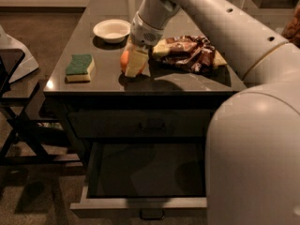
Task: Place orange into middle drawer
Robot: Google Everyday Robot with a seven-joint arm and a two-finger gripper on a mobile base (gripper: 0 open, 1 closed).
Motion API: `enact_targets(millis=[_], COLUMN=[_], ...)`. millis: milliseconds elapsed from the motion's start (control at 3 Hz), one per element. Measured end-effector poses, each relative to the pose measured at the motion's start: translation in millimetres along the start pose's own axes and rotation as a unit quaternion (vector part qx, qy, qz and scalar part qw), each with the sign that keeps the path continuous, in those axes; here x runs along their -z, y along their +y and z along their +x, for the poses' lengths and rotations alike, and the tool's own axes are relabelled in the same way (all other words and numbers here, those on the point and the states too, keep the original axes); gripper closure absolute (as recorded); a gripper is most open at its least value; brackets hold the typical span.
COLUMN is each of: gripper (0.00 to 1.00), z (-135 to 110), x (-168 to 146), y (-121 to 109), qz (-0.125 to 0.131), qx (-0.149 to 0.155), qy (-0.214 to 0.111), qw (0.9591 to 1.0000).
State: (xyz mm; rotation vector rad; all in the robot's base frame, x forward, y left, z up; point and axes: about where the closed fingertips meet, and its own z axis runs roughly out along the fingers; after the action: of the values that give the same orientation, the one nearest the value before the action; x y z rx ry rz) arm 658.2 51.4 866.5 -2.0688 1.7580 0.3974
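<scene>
The orange (123, 60) sits on the dark countertop, mostly hidden behind my gripper (132, 62). The gripper's pale fingers reach down around it from the right and above, and appear closed on it. The fruit rests on or just above the counter. The middle drawer (145, 203) is pulled open below the counter's front edge, its dark flat inside empty, with a small handle at the front rim.
A white bowl (111, 30) stands at the back left of the countertop (108, 81). A green-topped yellow sponge (79, 67) lies at the left. A brown snack bag (190, 53) lies right of the gripper. A dark folding stand (18, 125) is left of the cabinet.
</scene>
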Motion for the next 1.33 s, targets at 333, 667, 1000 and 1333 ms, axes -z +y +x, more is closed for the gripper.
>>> enact_targets(millis=[333, 667, 1000, 1333], gripper=[1.00, 1.00, 1.00, 1.00], z=[-4.0, -3.8, -3.2, -3.2], x=[8.1, 17.5, 40.9, 40.9], y=[16.4, 35.1, 90.8, 90.9], qz=[0.005, 0.012, 0.023, 0.023], qx=[-0.006, -0.017, -0.036, -0.037], qy=[-0.008, -0.008, 0.012, 0.012], qw=[0.9999, 0.9998, 0.9990, 0.9990])
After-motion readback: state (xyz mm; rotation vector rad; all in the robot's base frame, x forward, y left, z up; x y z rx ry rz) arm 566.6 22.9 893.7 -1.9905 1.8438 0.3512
